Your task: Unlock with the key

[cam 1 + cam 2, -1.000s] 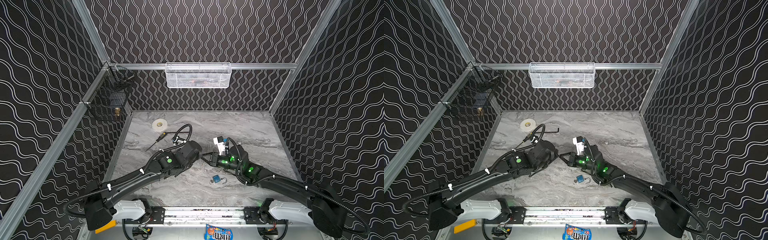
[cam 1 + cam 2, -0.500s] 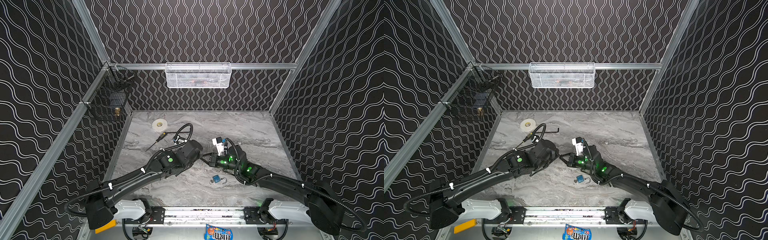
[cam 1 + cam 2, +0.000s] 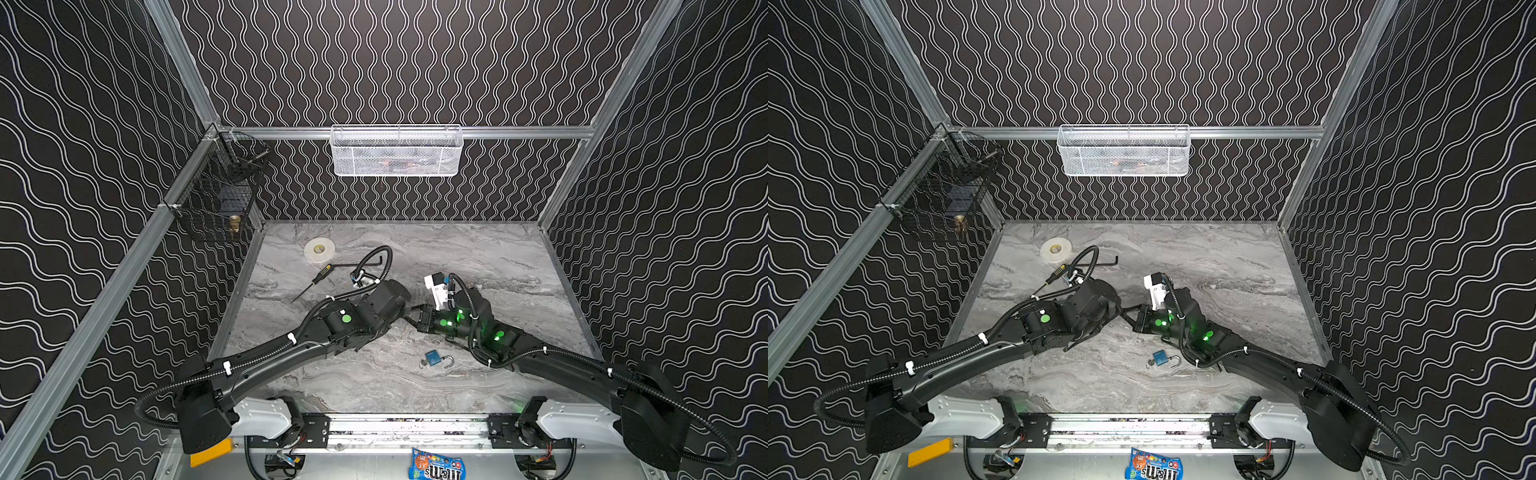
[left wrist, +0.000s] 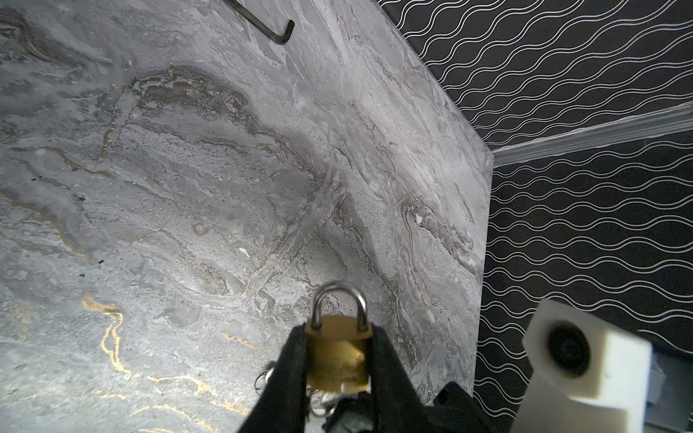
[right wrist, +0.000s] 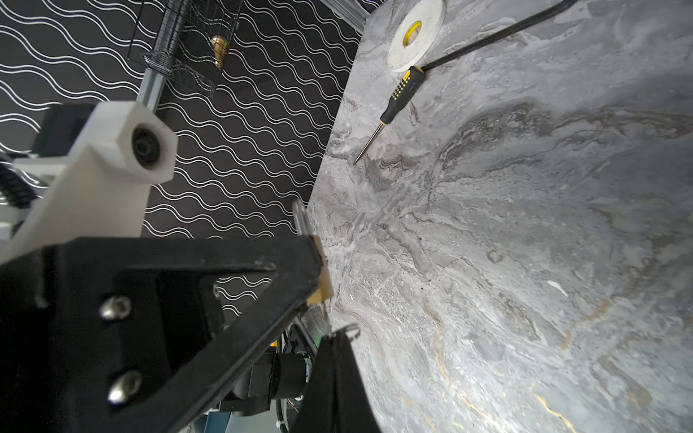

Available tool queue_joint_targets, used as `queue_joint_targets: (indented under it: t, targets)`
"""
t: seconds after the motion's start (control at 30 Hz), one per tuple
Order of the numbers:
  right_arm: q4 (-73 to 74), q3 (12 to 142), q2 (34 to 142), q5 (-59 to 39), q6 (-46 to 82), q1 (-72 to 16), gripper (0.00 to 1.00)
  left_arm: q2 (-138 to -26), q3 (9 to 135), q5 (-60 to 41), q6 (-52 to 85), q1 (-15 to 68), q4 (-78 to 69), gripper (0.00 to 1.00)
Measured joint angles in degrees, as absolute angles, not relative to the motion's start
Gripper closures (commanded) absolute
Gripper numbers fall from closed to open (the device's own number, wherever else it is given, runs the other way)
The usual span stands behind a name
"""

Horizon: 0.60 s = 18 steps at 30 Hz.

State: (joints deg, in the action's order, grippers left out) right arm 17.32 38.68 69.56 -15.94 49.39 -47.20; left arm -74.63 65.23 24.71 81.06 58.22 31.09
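Observation:
A small brass padlock (image 4: 339,352) with its steel shackle closed is clamped between the black fingers of my left gripper (image 4: 337,333), held well above the marble table (image 4: 187,187). In the right wrist view the padlock's brass edge (image 5: 323,288) shows past the left finger (image 5: 225,285). My right gripper (image 5: 333,341) is shut on the key (image 5: 327,318), whose thin blade reaches up to the padlock's underside; a key ring (image 5: 350,330) sticks out at the tip. In both top views the left gripper (image 3: 405,309) (image 3: 1116,311) and right gripper (image 3: 417,321) (image 3: 1128,315) meet tip to tip mid-table.
A blue padlock (image 3: 434,358) (image 3: 1160,357) with open shackle and keys lies near the front. Tape roll (image 3: 319,250), screwdriver (image 3: 316,278) and hex key (image 3: 357,262) lie at the back left. A white basket (image 3: 397,151) and black wire basket (image 3: 216,195) hang on the walls.
The right gripper's jaws have closed the last bit on the key. Both arms have stayed almost still, tips together.

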Motion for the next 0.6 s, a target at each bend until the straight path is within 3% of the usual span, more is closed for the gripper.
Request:
queue_joint_targets:
  t: [0.23, 0.6]
  targets:
    - [15.66, 39.57, 68.9, -13.58, 49.01, -47.2, 0.98, -75.33, 65.49, 25.91, 81.3, 58.52, 29.28, 0.97]
    - [14.94, 39.66, 66.83, -13.63, 46.24, -47.24, 0.86, -73.6, 66.76, 24.67, 80.84, 57.69, 30.17, 0.96]
